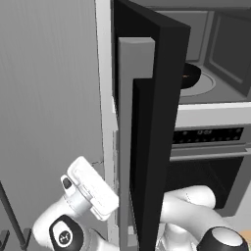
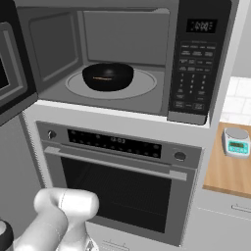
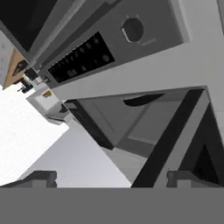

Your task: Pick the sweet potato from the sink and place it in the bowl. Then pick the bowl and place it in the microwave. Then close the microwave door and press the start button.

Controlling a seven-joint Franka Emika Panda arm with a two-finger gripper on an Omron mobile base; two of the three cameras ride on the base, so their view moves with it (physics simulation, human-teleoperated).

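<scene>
The black bowl sits on the turntable inside the open microwave. A thin orange-brown sliver of the sweet potato shows inside it. The bowl's edge peeks out past the microwave door, which stands wide open and is seen edge-on. The door also shows at the far left of the right base view. My white hand hangs low, left of the door and beside the wall. In the hand view my gripper is open and empty, looking up at the door. The sink is out of view.
The keypad panel runs down the microwave's right side. Below is an oven with a knob and a handle bar. A small scale rests on the wooden counter at right. A grey wall stands at left.
</scene>
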